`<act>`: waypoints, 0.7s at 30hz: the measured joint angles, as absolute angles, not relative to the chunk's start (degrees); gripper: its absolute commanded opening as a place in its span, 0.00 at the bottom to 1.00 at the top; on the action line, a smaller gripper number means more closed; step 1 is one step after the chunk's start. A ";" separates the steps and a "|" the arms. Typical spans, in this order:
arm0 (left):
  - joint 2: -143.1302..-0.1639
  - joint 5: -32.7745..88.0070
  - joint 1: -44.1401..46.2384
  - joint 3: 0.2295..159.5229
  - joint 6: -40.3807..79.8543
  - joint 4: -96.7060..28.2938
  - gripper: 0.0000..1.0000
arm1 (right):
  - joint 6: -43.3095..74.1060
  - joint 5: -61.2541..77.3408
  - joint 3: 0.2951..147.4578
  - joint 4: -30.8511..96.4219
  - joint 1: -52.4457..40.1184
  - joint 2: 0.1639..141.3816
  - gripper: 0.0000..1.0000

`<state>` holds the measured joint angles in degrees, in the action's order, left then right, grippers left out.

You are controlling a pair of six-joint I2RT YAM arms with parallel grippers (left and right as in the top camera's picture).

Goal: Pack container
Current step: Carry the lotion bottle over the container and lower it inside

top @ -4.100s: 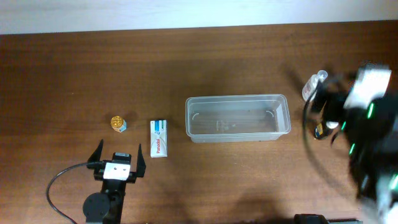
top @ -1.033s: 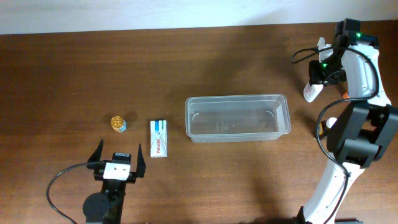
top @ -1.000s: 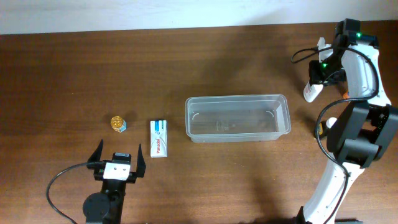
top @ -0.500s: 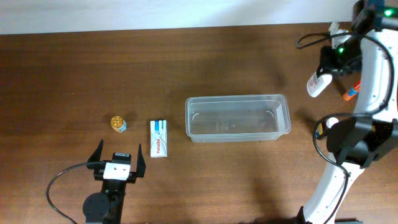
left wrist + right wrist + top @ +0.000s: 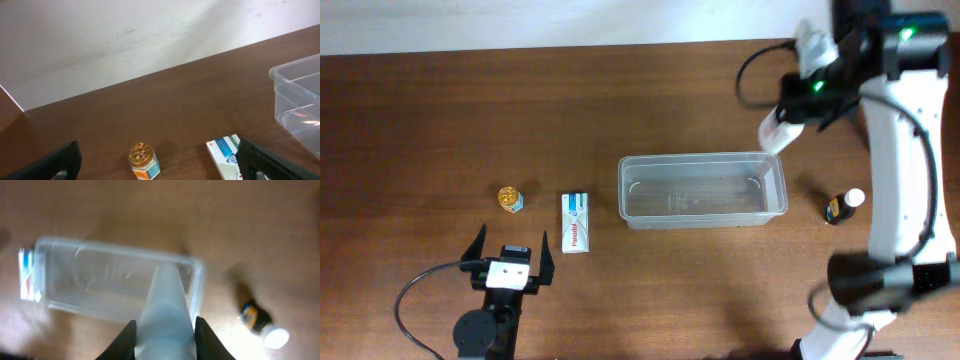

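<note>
Nearest, at the lower left of the overhead view: left gripper (image 5: 511,250), jaws spread wide around nothing, arm cut off by the bottom edge. In the left wrist view, only two dark finger stubs at the bottom corners.

Just beyond, a white medicine box (image 5: 577,222) lying flat, red lettering seemingly "Panadol"; partly cut off by the lower edge of the left wrist view. Left of it and apart, a small jar (image 5: 510,198) with a gold lid, label too small to read.

Centre frame, the clear plastic container (image 5: 623,190), upright on the wooden table (image 5: 440,120), right of the box. Off its right end, a dark bottle (image 5: 843,206) with a white cap, label print illegible.

Farthest, upper right of the overhead view: a white bottle (image 5: 776,131), tilted above the container's far right corner, clamped between the fingers of the right gripper (image 5: 164,332). Upper part hidden by gripper and cable. Badly blurred in the right wrist view, no writing legible.
</note>
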<state>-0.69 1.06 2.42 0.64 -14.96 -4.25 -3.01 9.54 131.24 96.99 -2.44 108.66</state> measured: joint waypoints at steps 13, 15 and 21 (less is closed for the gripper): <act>-0.69 1.06 2.42 0.64 -14.96 -4.25 0.99 | 3.53 7.33 104.64 83.94 -7.35 103.77 0.23; -0.69 1.06 2.42 0.64 -14.94 -4.25 0.99 | 4.71 7.20 100.49 81.03 -6.96 103.90 0.22; -0.69 1.06 2.42 0.64 -14.96 -4.25 0.99 | 7.99 4.47 92.90 72.07 -5.43 103.90 0.23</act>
